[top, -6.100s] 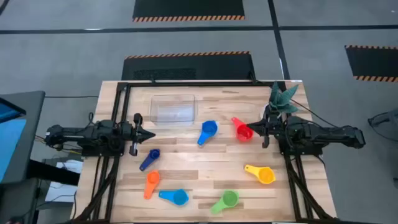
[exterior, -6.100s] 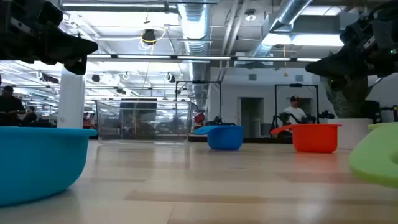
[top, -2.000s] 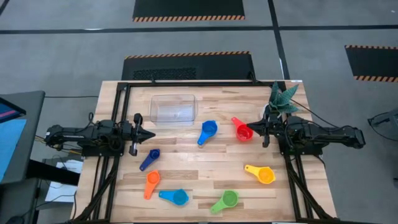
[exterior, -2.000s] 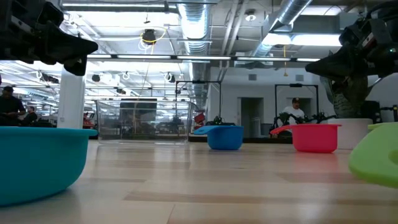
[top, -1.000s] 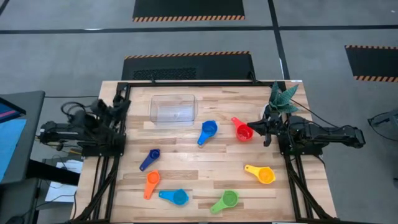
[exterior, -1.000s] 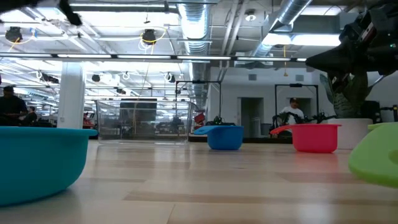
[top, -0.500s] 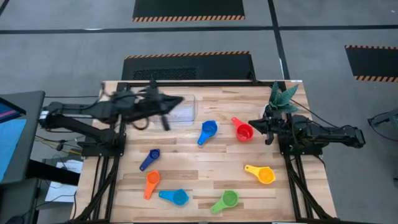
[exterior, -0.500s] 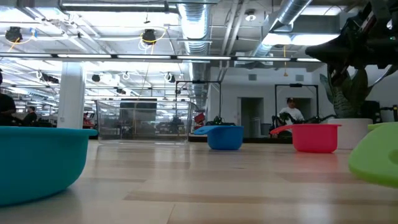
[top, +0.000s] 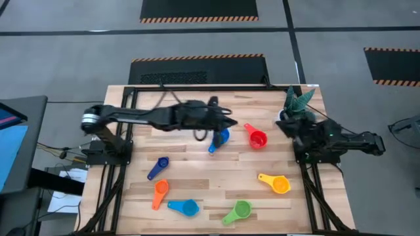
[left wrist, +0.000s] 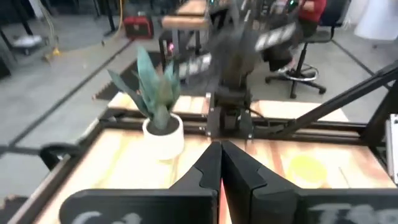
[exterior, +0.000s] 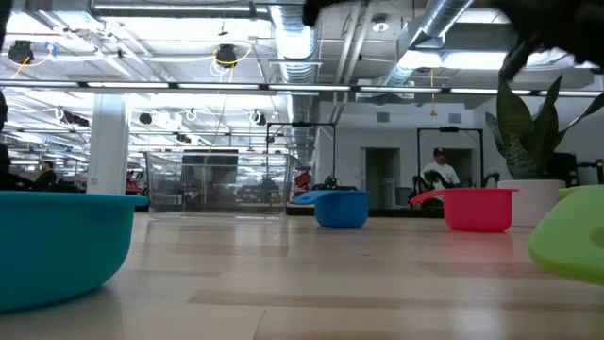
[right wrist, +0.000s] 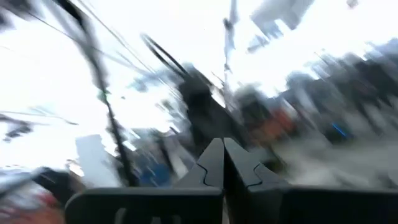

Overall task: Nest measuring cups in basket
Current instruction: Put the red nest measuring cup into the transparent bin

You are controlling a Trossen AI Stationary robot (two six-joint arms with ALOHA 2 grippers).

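Several measuring cups lie apart on the wooden table, bowls up: blue (top: 220,137), red (top: 256,138), dark blue (top: 157,168), orange (top: 159,193), light blue (top: 184,207), green (top: 239,211) and yellow (top: 275,183). The clear basket (exterior: 215,184) stands at the far side; in the high view my left arm covers most of it. My left gripper (top: 230,124) is shut and empty, high above the table's middle, just beyond the blue cup. My right gripper (right wrist: 222,155) is shut and empty at the right edge (top: 283,124), tipped upward.
A potted plant (top: 296,105) in a white pot (left wrist: 163,134) stands at the far right corner, beside my right arm. Black frame rails run along both side edges. People sit in the room beyond the table.
My left arm has swung out from the left edge, over the basket, toward the right, rising and levelling out; its gripper stays shut. My right gripper has tipped upward and risen a good way. No cup has moved.
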